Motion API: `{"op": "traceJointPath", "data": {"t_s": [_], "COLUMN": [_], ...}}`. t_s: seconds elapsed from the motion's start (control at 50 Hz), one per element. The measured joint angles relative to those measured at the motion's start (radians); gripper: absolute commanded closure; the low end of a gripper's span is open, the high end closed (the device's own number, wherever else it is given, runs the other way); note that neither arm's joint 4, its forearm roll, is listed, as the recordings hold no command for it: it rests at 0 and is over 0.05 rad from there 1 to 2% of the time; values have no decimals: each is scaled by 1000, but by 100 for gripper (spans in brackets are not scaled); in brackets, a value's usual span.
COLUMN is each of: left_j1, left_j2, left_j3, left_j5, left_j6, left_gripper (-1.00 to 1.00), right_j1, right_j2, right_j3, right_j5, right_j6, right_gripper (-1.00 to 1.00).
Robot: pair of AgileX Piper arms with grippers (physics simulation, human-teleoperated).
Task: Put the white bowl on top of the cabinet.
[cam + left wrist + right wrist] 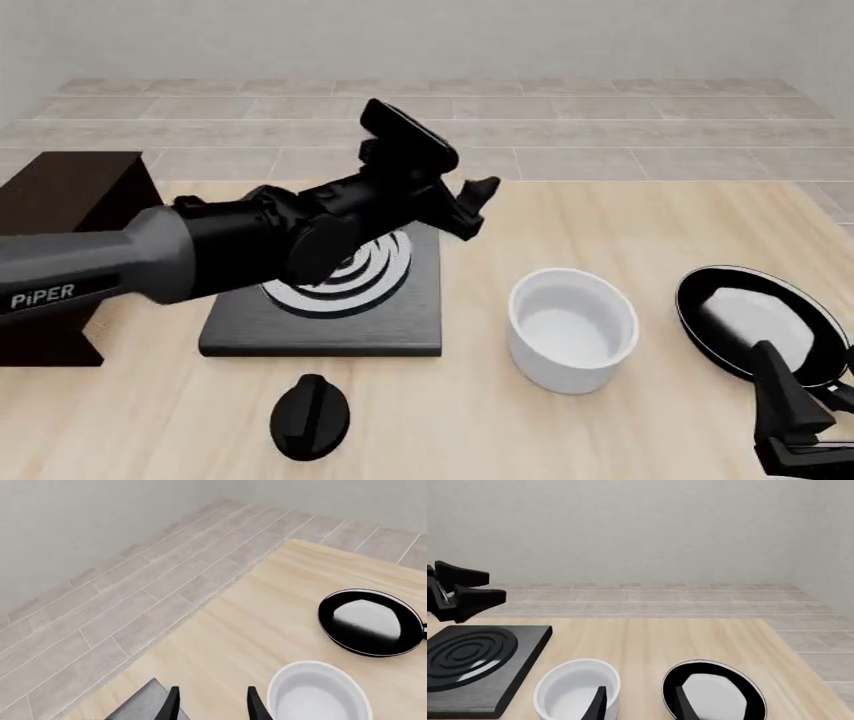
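Note:
The white bowl (571, 328) stands upright and empty on the wooden table, right of the burner slab. It also shows in the left wrist view (320, 695) and the right wrist view (577, 690). The dark cabinet (67, 185) stands at the table's far left. My left gripper (470, 208) is open and empty, raised above the slab's right edge, up and left of the bowl; its fingers (172, 705) show beside the bowl. My right gripper (787, 415) is open and empty, low at the front right, with the bowl and pan ahead of its fingers (679, 705).
A black slab with white concentric rings (334, 300) lies left of the bowl. A black pan with a white patch (754, 325) lies right of the bowl. A black knob (310, 415) lies near the front edge. The tiled floor lies beyond the table's far edge.

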Motion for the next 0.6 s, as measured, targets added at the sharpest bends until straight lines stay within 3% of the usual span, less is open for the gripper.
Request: {"op": "traceJointPath", "data": {"t_s": [0.3, 0.6], "left_j1": [-3, -11], "left_j2": [156, 327], "left_j3": [-247, -477], "left_j5": [210, 432], "left_j6": [-98, -127], "left_gripper": [-100, -100], "right_j1": [0, 0], "right_j2": [0, 0], "right_j3": [0, 0], "right_j5": [0, 0], "right_j6": [0, 0], "right_gripper": [-100, -100]}}
